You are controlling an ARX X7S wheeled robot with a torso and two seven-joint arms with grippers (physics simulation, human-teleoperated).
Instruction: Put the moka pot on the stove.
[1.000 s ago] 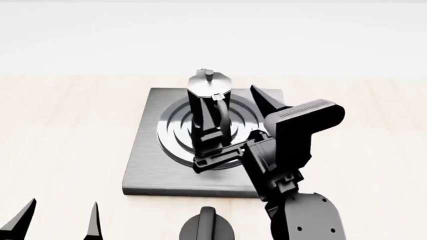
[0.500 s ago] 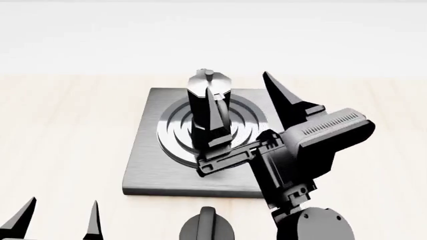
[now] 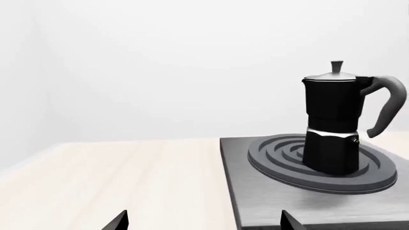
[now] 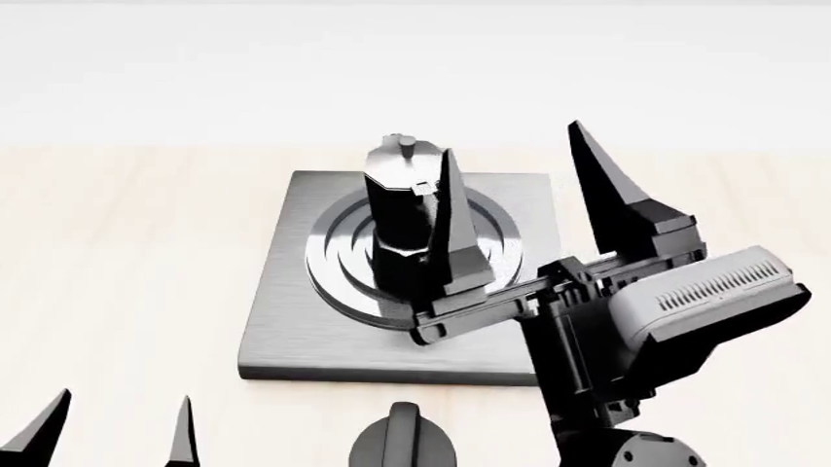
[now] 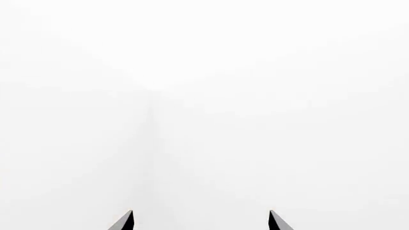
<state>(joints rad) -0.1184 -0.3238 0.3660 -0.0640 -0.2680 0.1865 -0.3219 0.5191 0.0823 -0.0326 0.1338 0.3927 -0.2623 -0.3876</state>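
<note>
Placement looks done: the moka pot (image 4: pixel 405 216) stands upright on the stove (image 4: pixel 279 321) burner rings (handle toward 3 o'clock in the left wrist view), while the right tool (image 4: pixel 532 209) hangs wide and empty beside it, the left tool (image 4: pixel 117 433) wide too.

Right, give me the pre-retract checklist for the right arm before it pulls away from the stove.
1. Moka pot on the burner rings of the stove: ok.
2. Pot upright, lid on: ok.
3. Right gripper open and empty: ok; right wrist view shows only white background.
4. Right fingers clear of the pot: cannot tell; in the head view one finger overlaps the pot.
5. Left gripper open, parked near the table edge, away from the stove: ok.
6. Black round knob untouched in front of the stove: ok.
</note>
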